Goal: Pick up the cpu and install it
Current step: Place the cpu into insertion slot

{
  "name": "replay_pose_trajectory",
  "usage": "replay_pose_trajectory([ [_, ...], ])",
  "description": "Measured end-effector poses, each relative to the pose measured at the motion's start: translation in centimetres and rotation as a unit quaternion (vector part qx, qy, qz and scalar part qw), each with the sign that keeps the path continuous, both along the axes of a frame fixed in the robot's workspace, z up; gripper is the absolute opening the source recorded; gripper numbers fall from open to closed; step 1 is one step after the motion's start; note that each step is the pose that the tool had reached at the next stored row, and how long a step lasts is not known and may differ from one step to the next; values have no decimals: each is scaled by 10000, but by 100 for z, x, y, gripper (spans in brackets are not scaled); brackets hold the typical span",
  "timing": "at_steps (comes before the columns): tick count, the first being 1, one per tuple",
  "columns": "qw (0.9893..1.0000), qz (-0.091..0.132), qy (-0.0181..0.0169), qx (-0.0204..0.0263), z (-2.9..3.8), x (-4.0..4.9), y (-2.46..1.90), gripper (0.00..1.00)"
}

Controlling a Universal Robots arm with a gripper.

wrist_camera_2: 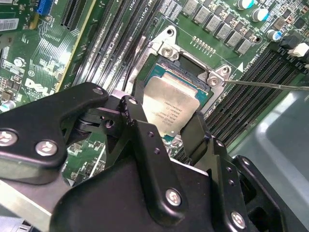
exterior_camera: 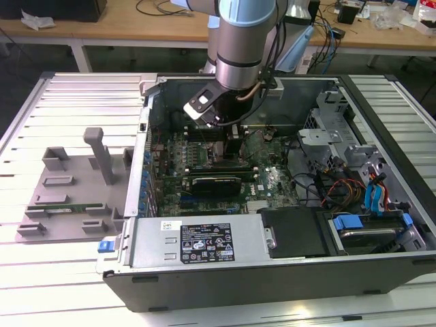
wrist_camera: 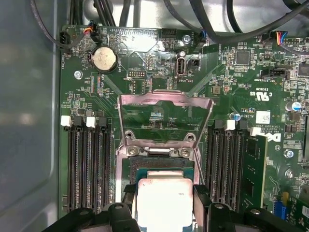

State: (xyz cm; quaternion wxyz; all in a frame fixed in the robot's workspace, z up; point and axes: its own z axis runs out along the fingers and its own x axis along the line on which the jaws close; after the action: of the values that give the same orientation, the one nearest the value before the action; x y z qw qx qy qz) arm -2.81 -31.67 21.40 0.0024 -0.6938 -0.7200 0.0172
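Green motherboard (wrist_camera: 145, 53), silvery cpu (wrist_camera: 165, 208) apparently in gripper (wrist_camera: 164, 192)

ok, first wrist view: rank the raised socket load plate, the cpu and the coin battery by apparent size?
1. load plate, the broadest outline.
2. cpu, cropped by the picture's edge and nearer the camera, so its place against the plate is unsure.
3. coin battery, clearly the smallest.

Black hand (wrist_camera_2: 166, 123) gripping cpu (wrist_camera_2: 171, 102) by two edges, over socket frame (wrist_camera_2: 166, 47), green motherboard (wrist_camera_2: 29, 63)
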Motion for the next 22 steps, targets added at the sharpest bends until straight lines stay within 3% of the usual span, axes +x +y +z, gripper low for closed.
replay_pose_trajectory([
  [6,10000,-1,0,-1,-51,0,2,55],
  [11,10000,-25,0,-9,-112,-2,64,55],
  [22,9999,-119,2,-24,-193,10,63,55],
])
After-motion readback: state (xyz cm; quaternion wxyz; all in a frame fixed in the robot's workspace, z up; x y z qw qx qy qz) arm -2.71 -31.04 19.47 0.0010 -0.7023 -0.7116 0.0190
